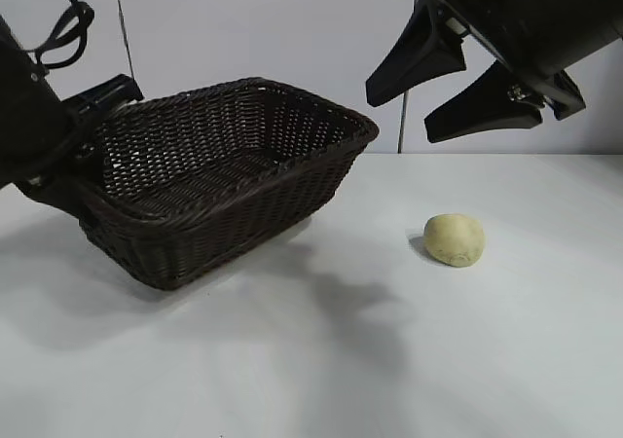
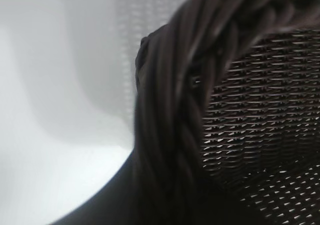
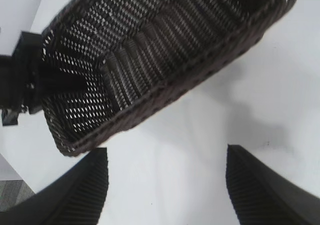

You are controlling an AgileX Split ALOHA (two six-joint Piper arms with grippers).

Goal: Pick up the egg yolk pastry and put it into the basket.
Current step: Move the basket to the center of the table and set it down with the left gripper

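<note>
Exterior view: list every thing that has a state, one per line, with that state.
Basket: empty, tilted, its left end raised off the table, its right end down.
Egg yolk pastry: lying on the table right of the basket, untouched.
Left hand: closed on the basket's left rim.
Right hand: open, empty, in the air above the pastry.

White table (image 1: 292, 360): basket (image 1: 224, 180), pastry (image 1: 455, 239)

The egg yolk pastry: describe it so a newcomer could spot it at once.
Start at the dark wicker basket on the white table. To its right, apart from it, lies the egg yolk pastry: the only small, pale yellow, rounded lump there.
</note>
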